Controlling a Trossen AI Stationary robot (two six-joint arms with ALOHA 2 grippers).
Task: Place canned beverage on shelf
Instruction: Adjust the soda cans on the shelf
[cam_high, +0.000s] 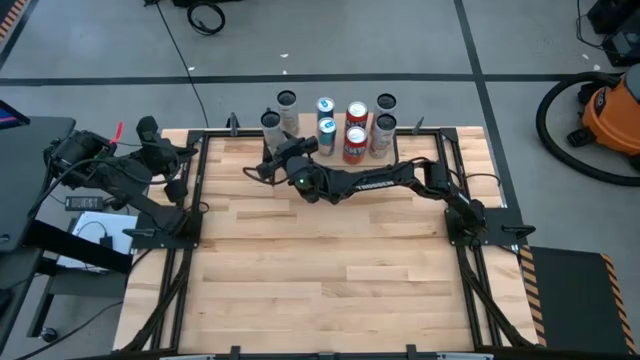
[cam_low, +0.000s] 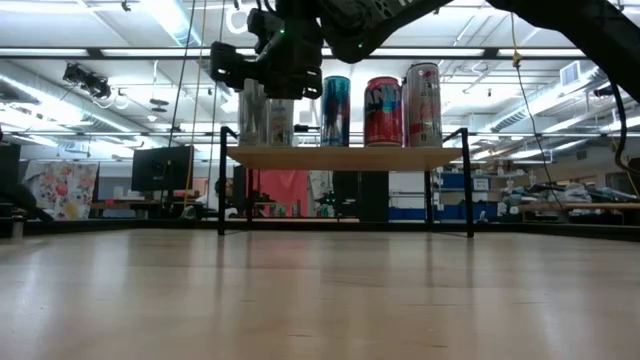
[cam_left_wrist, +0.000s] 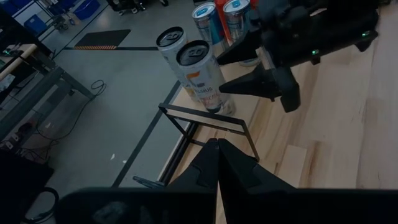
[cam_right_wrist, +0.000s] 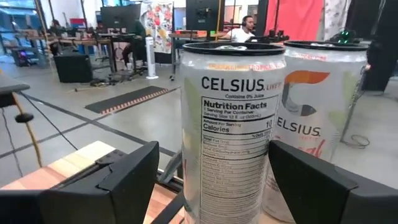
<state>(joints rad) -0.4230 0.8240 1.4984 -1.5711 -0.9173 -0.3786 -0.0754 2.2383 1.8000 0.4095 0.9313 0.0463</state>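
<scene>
My right pincer (cam_right_wrist: 208, 180) stands spread around a white can (cam_right_wrist: 231, 130) without touching it. The label reads "CELSIUS", "Nutrition Facts", "Calories". That can stands at the shelf's (cam_low: 345, 157) nine o'clock end, another Celsius can (cam_right_wrist: 314, 124) just beside it.

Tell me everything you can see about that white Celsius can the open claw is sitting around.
The white Celsius can is a tall, slim metal can with a dark rim and a printed nutrition panel facing the wrist camera. It stands upright at the left end of the shelf, a light wooden board on thin black legs. A second white Celsius can stands close beside it. The right gripper has its fingers open on either side of the can; no contact with them is visible.
</scene>
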